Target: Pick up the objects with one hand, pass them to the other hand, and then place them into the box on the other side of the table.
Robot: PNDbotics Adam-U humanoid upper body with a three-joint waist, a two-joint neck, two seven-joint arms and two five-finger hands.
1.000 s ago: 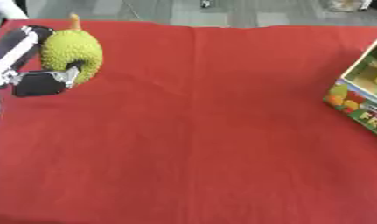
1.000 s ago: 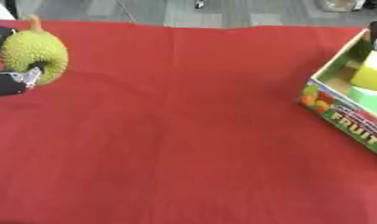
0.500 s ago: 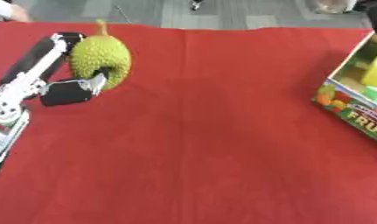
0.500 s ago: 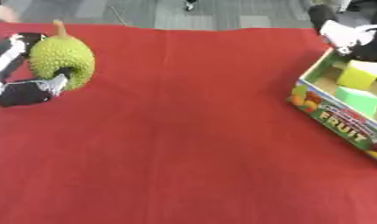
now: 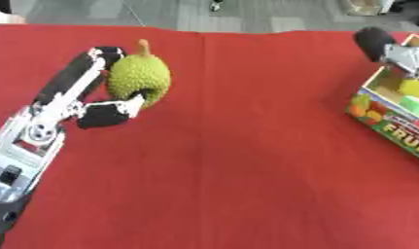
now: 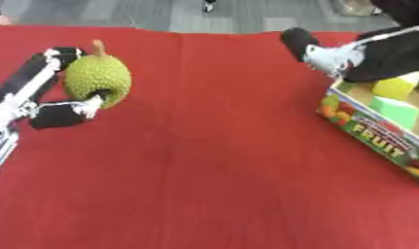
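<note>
Red cloth covers the table; fruit-printed box sits at the right edge, and the right eye view shows its green and yellow contents plus more of the right hand, whose finger state I cannot tell. Left hand has fingers and thumb curled around a bumpy green jackfruit-like fruit with a brown stem, far left.

The box bears "FRUIT" on its side panel; any smaller print seems unreadable.

red tablecloth, grey floor
</note>
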